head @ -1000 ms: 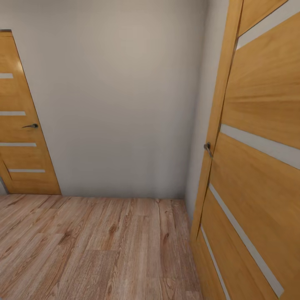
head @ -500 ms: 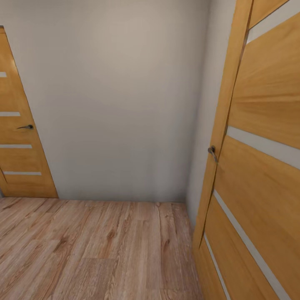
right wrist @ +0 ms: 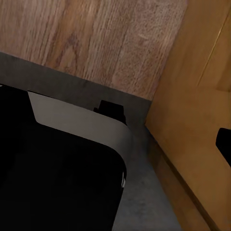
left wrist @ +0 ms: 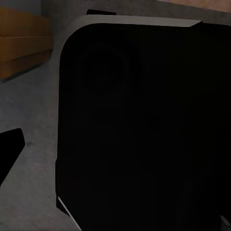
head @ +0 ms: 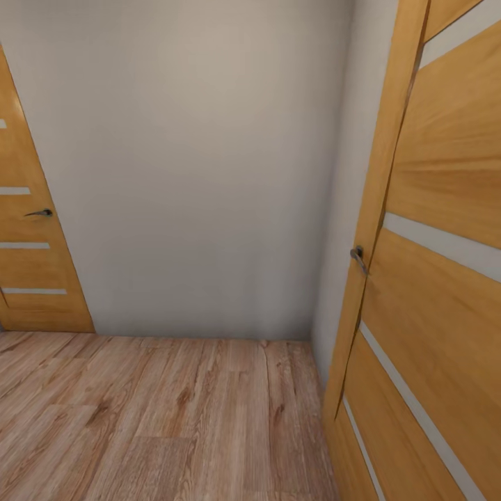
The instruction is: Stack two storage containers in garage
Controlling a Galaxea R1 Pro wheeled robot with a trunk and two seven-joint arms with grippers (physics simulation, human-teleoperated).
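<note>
The storage containers are out of view. I am in a narrow hallway facing a bare grey wall [head: 202, 174]. In the left wrist view one dark fingertip [left wrist: 9, 149] of my left gripper sticks out beside the robot's black body [left wrist: 144, 130]; I cannot tell how its jaws stand. In the right wrist view a dark fingertip [right wrist: 224, 144] of my right gripper shows in front of orange wood; its state is unclear too. Nothing is visibly held by either.
An orange wooden door [head: 431, 264] with pale stripes and a metal handle [head: 358, 259] stands close on my right. A second orange door [head: 31, 250] with a handle [head: 40, 213] is at the far left. Pale wood planks [head: 174, 417] run to the wall.
The whole head view has shifted: the left door has slid toward the picture's left edge, and the right door's handle sits a little further right and lower. The camera moved, not the doors.
</note>
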